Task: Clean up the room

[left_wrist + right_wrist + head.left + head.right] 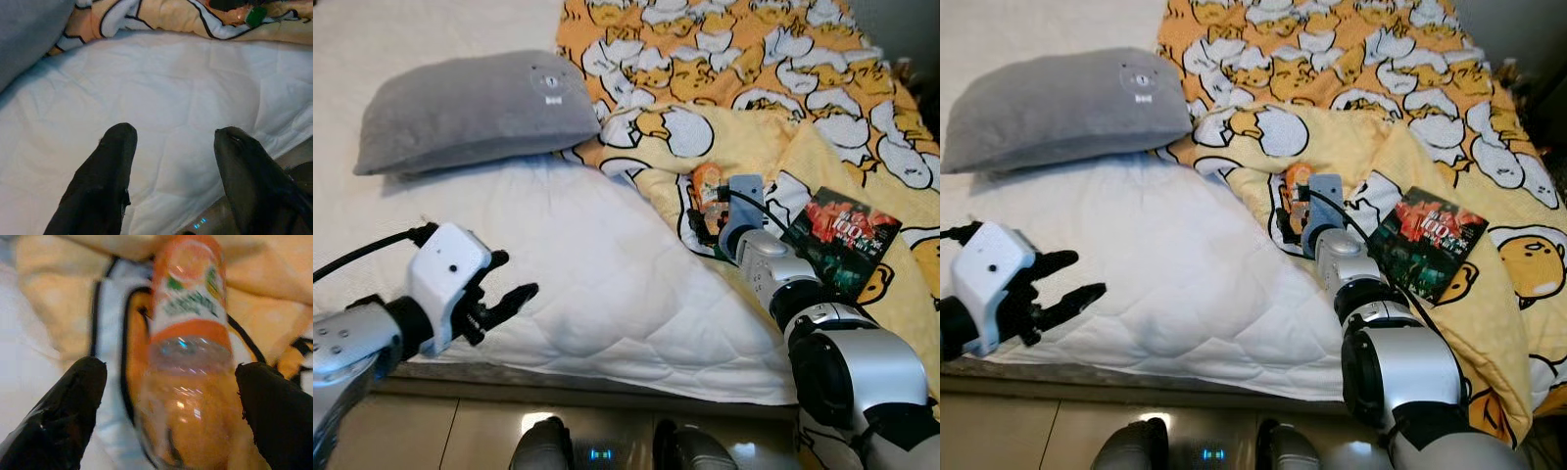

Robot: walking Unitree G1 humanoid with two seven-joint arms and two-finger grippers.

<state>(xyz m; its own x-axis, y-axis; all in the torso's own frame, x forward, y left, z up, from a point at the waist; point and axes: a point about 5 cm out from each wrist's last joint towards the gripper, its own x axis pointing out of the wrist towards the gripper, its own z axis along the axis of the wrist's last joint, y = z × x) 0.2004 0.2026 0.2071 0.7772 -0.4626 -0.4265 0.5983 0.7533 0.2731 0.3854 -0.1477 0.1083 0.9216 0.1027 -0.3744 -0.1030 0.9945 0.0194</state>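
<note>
An orange drink bottle (pixel 188 362) with an orange label lies on the yellow duck-print blanket (pixel 754 59) on the bed. My right gripper (pixel 171 377) is open, one black finger on each side of the bottle, apart from it. In the left eye view the bottle (pixel 707 191) shows just beyond my right wrist. My left gripper (pixel 504 294) is open and hovers over the white quilted mattress (pixel 607 284) near the bed's front edge, with nothing between its fingers (pixel 105 166).
A grey pillow (pixel 470 108) rests at the back left of the bed. A dark book or magazine (pixel 842 240) lies on the blanket right of my right arm. The bed's front edge and tiled floor (pixel 460 431) are below.
</note>
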